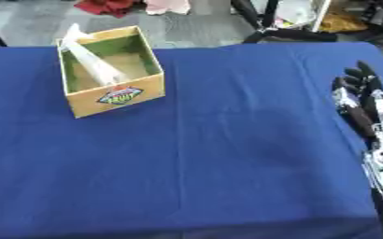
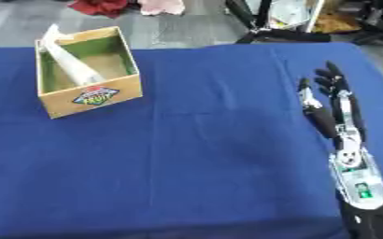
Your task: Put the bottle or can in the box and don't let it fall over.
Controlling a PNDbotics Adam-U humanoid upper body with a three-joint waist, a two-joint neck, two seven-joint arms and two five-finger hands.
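The table (image 1: pixel 227 154) in front of me is covered edge to edge with a blue cloth (image 2: pixel 195 158), and it is the biggest thing I see. The cloth lies flat, with a faint crease running from the middle towards the near edge.

Next in size is my right arm, coming in from the lower right corner. My right hand (image 2: pixel 335 109) lies out over the right side of the cloth, well apart from everything else, its fingers (image 2: pixel 334 74) straight and pointing towards the far edge, the thumb (image 2: pixel 307 91) a little apart from them on the left. It is released and grasps nothing. My left hand shows in neither view.

The box (image 1: pixel 113 95) stands on the far left part of the table, near the far edge. It is an open cardboard box with tan walls, a greenish inside and a colourful oval label (image 1: pixel 119 96) on the wall that faces me. It sits slightly askew, one corner turned towards me.

Inside the box is the bottle (image 1: pixel 91 59), pale and whitish. It does not stand upright: it leans aslant, its lower end down near the front wall and its top (image 1: pixel 72 31) sticking up above the rim at the far left corner. I cannot make out any marking on it
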